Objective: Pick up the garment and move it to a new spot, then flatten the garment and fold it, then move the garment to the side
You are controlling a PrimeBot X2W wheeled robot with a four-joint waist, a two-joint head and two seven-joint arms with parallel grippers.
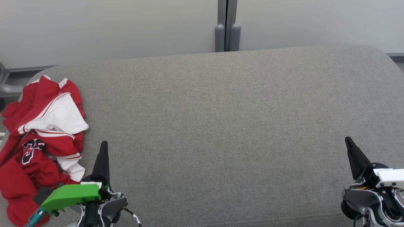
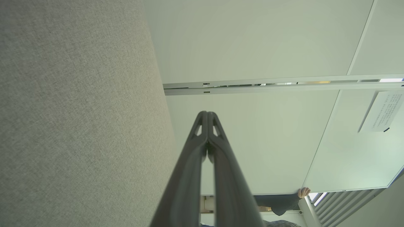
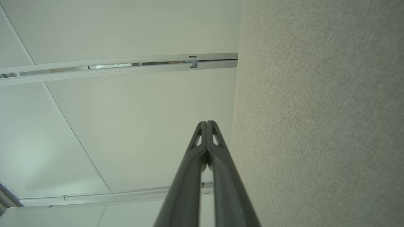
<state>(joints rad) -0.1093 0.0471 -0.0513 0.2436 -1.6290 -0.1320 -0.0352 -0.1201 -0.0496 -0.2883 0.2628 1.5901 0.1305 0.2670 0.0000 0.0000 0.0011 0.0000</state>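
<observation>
The garment (image 1: 41,138), a red and white jersey with a dark number, lies crumpled at the left end of the grey cushioned surface (image 1: 221,126). My left gripper (image 1: 103,144) sits shut just right of the garment's lower part, touching nothing; the left wrist view shows its tips (image 2: 207,113) pressed together and empty. Far across at the lower right, my right gripper (image 1: 348,139) is shut too, with its tips (image 3: 207,122) closed on nothing.
A pale panel wall (image 1: 110,28) with a grey vertical post (image 1: 228,28) stands behind the cushion. A grey chair part (image 1: 6,85) shows at the far left. A person's hand (image 2: 304,191) rests on a panel edge in the left wrist view.
</observation>
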